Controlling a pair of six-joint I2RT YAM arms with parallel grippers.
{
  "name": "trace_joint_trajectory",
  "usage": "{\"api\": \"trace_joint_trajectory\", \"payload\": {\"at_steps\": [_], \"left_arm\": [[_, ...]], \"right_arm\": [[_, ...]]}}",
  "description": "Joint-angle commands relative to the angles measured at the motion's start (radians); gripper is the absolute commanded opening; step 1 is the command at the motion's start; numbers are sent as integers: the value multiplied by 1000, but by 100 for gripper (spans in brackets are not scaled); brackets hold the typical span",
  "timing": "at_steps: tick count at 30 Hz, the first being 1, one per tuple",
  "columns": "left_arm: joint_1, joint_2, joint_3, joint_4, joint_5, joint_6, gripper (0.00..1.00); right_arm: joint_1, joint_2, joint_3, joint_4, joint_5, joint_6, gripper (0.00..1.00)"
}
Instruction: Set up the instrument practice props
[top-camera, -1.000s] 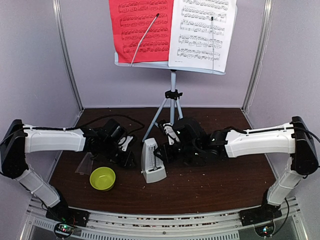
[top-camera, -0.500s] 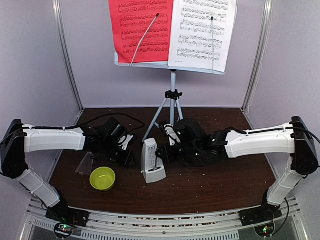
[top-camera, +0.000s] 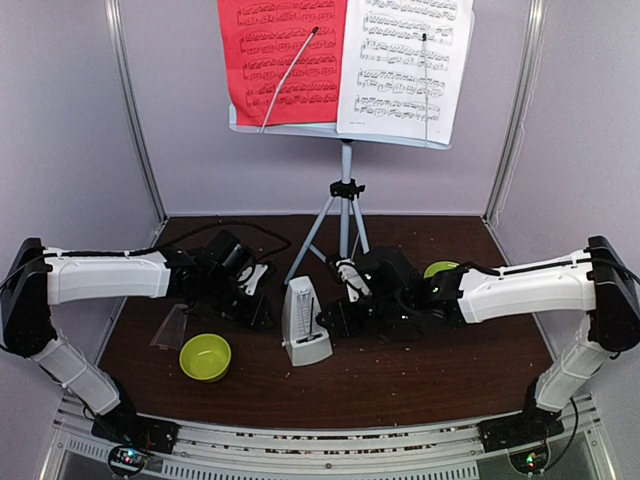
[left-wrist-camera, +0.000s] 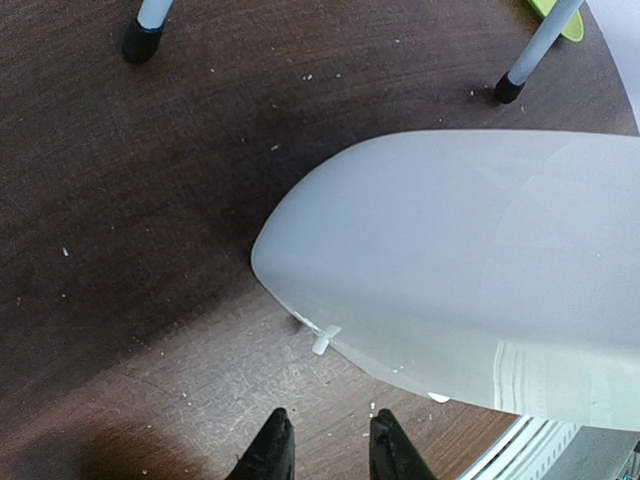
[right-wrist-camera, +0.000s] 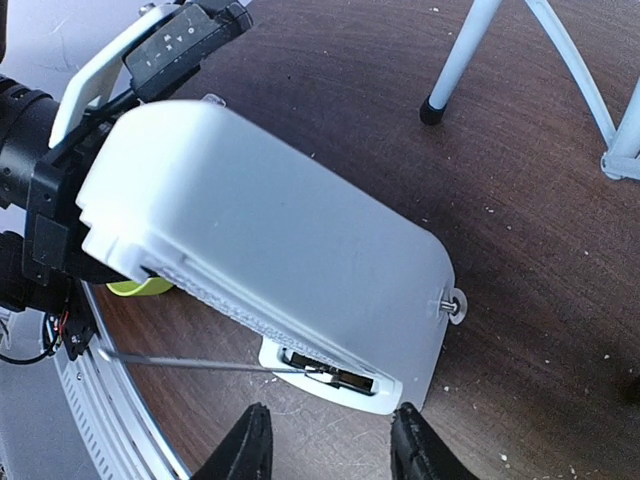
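The red sheet (top-camera: 281, 55) and white sheet (top-camera: 405, 65) of music rest on the music stand (top-camera: 345, 190) at the back. The small white metronome (top-camera: 303, 322) stands upright on the table between my grippers. My left gripper (top-camera: 256, 302) is just to its left, and in the left wrist view its jaws (left-wrist-camera: 326, 455) are slightly parted with nothing between them, short of the metronome's side (left-wrist-camera: 480, 270). From the right, my right gripper (top-camera: 334, 316) is open (right-wrist-camera: 330, 450) in front of the metronome's base (right-wrist-camera: 270, 250), not touching it. The thin pendulum rod (right-wrist-camera: 190, 362) sticks out.
A lime-green bowl (top-camera: 205, 357) sits at the front left, with a clear flat piece (top-camera: 170, 328) lying beside it. A lime-green plate (top-camera: 440, 269) peeks out behind my right arm. Tripod feet (left-wrist-camera: 140, 35) stand close behind the metronome.
My right gripper has opened and its arm has drawn back a little to the right, uncovering the green plate. The metronome and the left arm have not moved.
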Motion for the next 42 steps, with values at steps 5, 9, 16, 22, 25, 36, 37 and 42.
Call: {"api": "trace_joint_trajectory", "payload": {"at_steps": [5, 9, 16, 22, 25, 36, 37, 42], "left_arm": [[-5, 0, 20, 18, -12, 4, 29], [-4, 0, 21, 21, -10, 0, 29], [-4, 27, 30, 39, 2, 7, 29], [-4, 94, 79, 40, 13, 36, 29], [-5, 122, 102, 47, 22, 41, 29], [-4, 119, 108, 70, 38, 36, 29], [-5, 106, 100, 68, 32, 36, 29], [-3, 23, 63, 45, -19, 44, 39]], "right_arm": [[-4, -95, -93, 43, -42, -2, 55], [-13, -121, -160, 70, -36, 30, 57], [-67, 18, -162, 112, -77, 108, 50], [-67, 114, -130, 167, -96, 132, 47], [-68, 133, -121, 176, -105, 134, 47], [-65, 36, -98, 57, -32, 79, 53], [-63, 13, -101, 35, -18, 71, 56], [-30, -79, -89, -42, 43, 36, 80]]}}
